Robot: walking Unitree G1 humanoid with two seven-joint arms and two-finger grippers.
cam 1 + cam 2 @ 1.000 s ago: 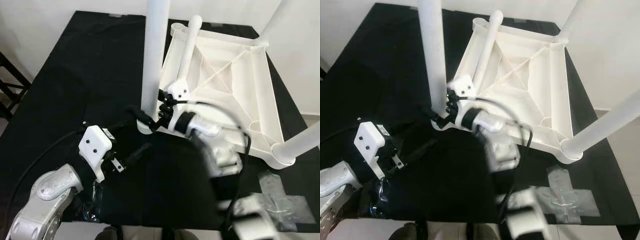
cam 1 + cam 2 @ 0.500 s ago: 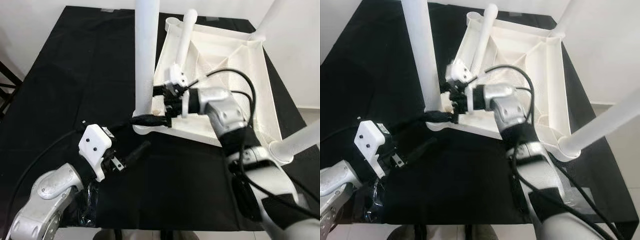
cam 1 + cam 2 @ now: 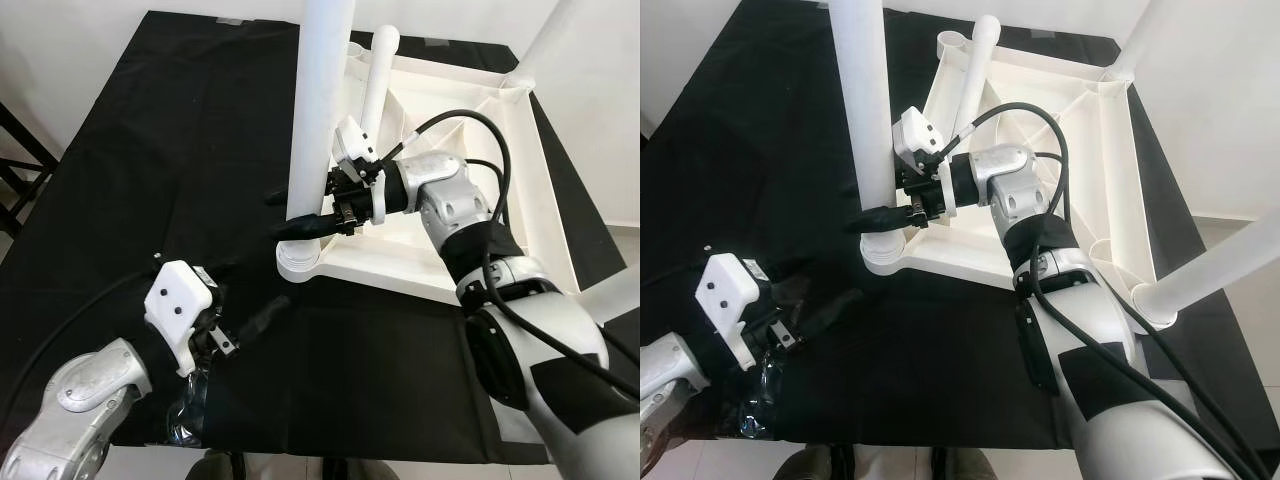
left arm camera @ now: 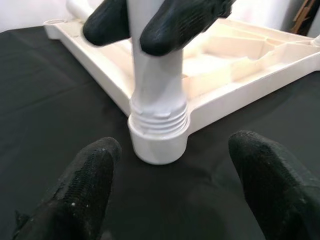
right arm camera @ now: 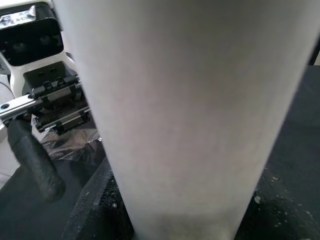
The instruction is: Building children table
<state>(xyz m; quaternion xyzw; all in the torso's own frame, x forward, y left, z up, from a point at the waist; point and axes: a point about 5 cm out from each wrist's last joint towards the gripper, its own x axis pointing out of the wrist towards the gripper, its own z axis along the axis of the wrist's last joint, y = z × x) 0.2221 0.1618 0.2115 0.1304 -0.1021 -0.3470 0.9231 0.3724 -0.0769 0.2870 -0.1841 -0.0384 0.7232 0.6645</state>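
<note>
Near the front edge of the black cloth-covered table [image 3: 150, 150], the left gripper [image 3: 262, 318] hovers low with its fingers [image 4: 80, 185] spread wide, aimed at the threaded corner socket [image 4: 158, 137] of the upturned white plastic children's tabletop [image 3: 470, 130]. Further in, the right gripper [image 3: 300, 222] is clamped around the upright white plastic leg [image 3: 318, 110] just above that socket. A loose white leg [image 3: 375, 80] lies across the tabletop's far corner.

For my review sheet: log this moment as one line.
right gripper: shut on table leg | left gripper: open, apart | tabletop: upside down
</note>
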